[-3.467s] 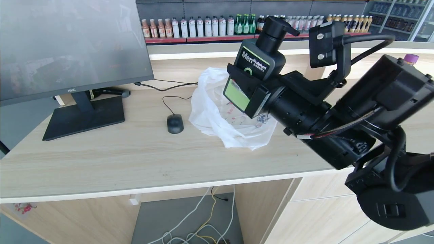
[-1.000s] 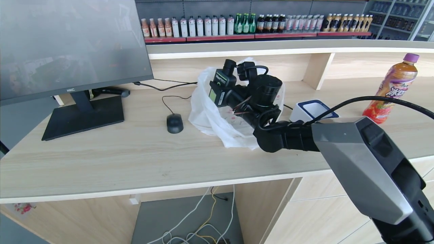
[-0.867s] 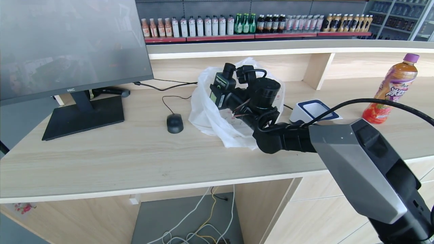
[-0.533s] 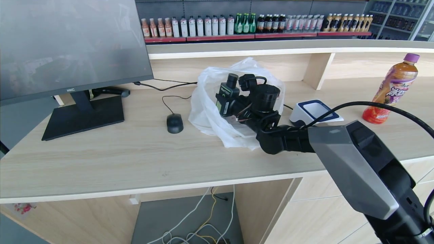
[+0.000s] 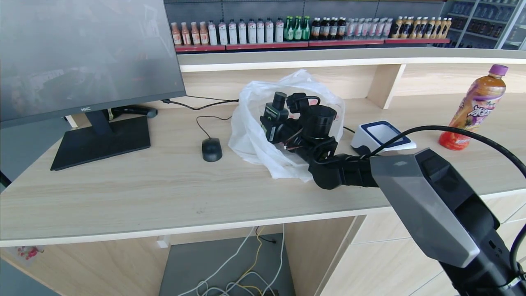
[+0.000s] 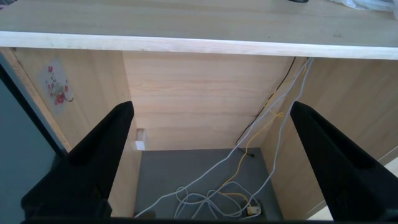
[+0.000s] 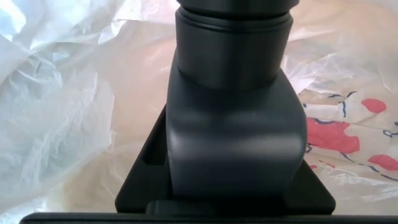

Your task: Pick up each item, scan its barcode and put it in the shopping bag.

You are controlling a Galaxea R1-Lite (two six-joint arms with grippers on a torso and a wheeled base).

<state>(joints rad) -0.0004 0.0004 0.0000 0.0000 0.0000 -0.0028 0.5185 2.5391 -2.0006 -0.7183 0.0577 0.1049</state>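
Light wood counter (image 5: 164, 185) is carrying a white plastic shopping bag (image 5: 248, 139), and right at its open mouth the right gripper (image 5: 274, 126) is clamping a dark grey pump bottle (image 5: 274, 107) roughly upright, base aiming down into it, while the left gripper (image 6: 211, 162) is gaping wide well away from the bag.

head: above counter (image 5: 123, 193) | left wrist: below | right wrist: bag (image 7: 56, 124) close-up

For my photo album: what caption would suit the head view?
Right gripper holds a pump bottle at the mouth of the white bag; scanner and juice bottle stand nearby.
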